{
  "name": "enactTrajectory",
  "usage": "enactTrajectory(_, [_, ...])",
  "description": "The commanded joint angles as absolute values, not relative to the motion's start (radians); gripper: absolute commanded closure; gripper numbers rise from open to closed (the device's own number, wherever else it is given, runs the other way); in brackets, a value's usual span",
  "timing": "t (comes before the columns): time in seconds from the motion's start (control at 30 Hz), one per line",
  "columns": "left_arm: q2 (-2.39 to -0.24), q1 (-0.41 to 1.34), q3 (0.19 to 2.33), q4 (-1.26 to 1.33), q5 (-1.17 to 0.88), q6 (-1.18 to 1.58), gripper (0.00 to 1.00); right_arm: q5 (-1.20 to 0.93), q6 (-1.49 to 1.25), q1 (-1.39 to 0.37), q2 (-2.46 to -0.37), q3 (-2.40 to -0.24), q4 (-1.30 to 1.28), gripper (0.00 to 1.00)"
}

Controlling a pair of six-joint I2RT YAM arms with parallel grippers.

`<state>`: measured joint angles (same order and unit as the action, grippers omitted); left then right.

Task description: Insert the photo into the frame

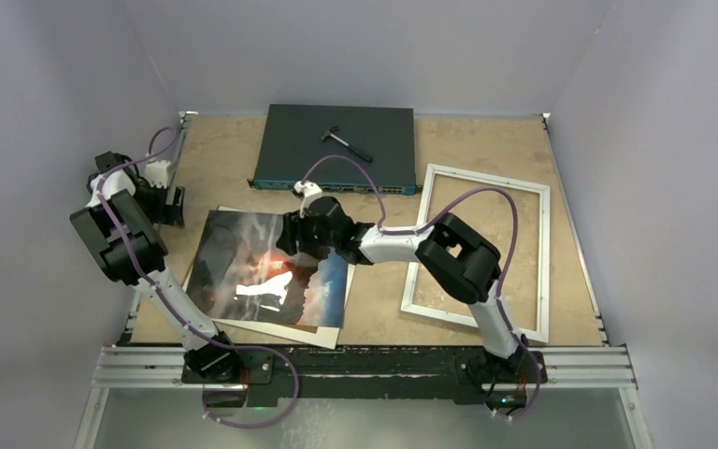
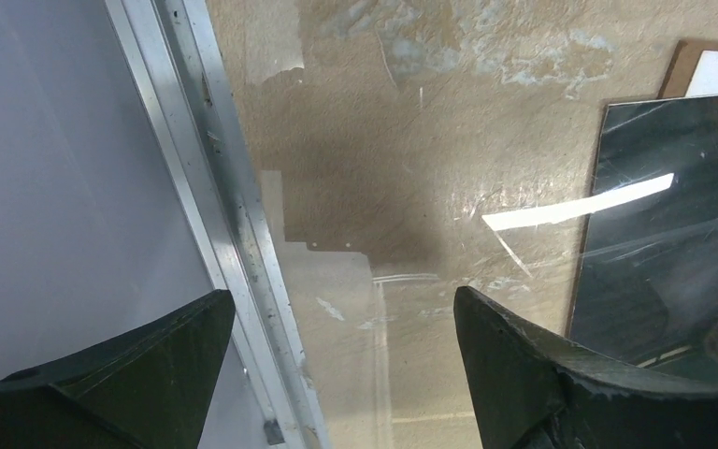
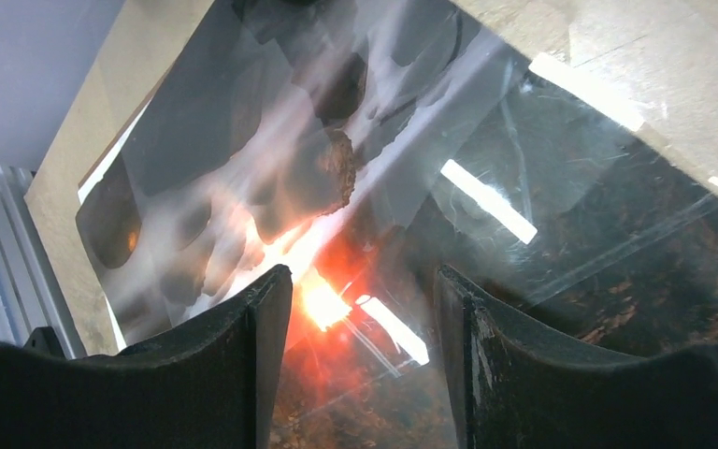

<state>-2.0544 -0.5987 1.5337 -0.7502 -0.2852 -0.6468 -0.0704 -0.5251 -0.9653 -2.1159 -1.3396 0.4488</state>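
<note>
The photo (image 1: 266, 271) lay on the left of the tabletop (image 1: 383, 309), well apart from the frame (image 1: 486, 180) on the right. The right gripper (image 3: 365, 281) hovered over the photo, its jaws partly apart and empty. The left gripper (image 2: 341, 309) gaped wide by the left edge, holding nothing.

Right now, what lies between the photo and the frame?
Nothing lies between the photo and the frame except bare table, though the right arm stretches across above that strip. The top view shows it.
</note>
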Motion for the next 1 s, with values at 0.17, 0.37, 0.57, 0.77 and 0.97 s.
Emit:
enactTrajectory(0.17, [-2.078, -0.619, 1.563, -0.723, -0.327, -0.560, 0.13, -0.123, -0.579, -0.984, -2.149, -1.392, 0.585, 0.41])
enactTrajectory(0.37, [-2.088, -0.620, 1.548, -0.712, -0.323, -0.555, 0.12, -0.193, -0.632, -0.983, -2.203, -1.441, 0.629, 0.48])
enactTrajectory(0.57, [-2.088, -0.620, 1.538, -0.704, -0.330, -0.550, 0.13, -0.239, -0.659, -0.989, -2.258, -1.481, 0.633, 0.61])
enactTrajectory(0.77, [-2.091, -0.620, 1.540, -0.711, -0.331, -0.549, 0.13, -0.231, -0.664, -0.990, -2.271, -1.448, 0.622, 0.76])
enactTrajectory(0.97, [-2.088, -0.619, 1.551, -0.691, -0.305, -0.526, 0.07, -0.213, -0.670, -0.990, -2.282, -1.409, 0.606, 0.91])
